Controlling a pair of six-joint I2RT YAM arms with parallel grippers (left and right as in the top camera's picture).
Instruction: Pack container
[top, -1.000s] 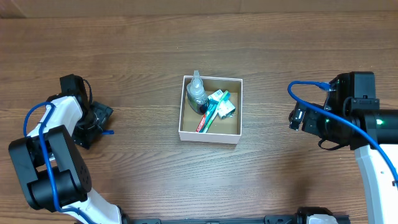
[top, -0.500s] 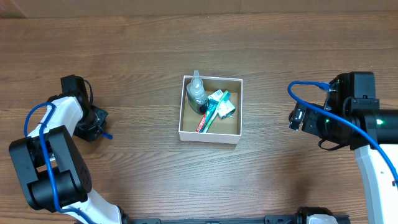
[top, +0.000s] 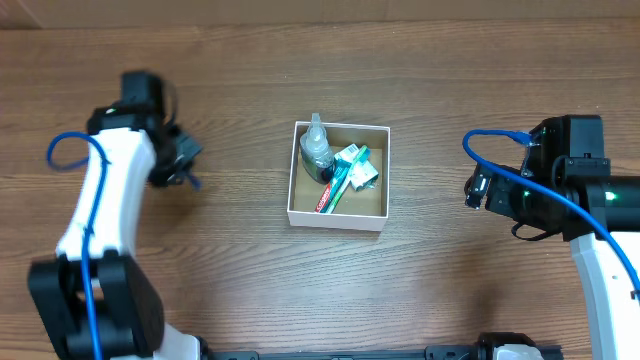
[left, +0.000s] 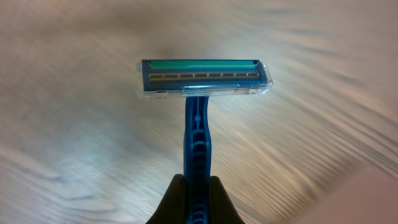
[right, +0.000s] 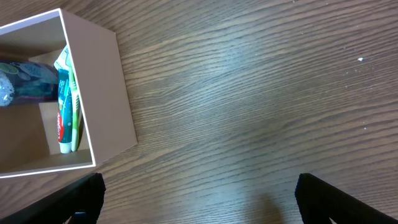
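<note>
A blue disposable razor (left: 199, 118) with a clear head and green strip hangs above the blurred table, its handle pinched in my shut left gripper (left: 198, 202). In the overhead view that gripper (top: 178, 160) is left of the container (top: 336, 218), and the razor's (top: 190, 181) blue end pokes out below it. The container is a square box, white outside and brown inside. It holds a clear bottle (top: 316, 150), a toothpaste tube (top: 330, 192) and a green toothbrush (top: 345, 172). My right gripper (right: 199, 205) stands open over bare wood, right of the container (right: 106, 99).
The wooden table (top: 250, 290) surrounds the box on all sides. A blue cable (top: 495, 135) loops off the right arm. The left arm's white link (top: 100, 200) stretches along the left side.
My left gripper has shut on the razor, lifted it off the table and swung up and to the right, nearer the box. The right arm has stayed still.
</note>
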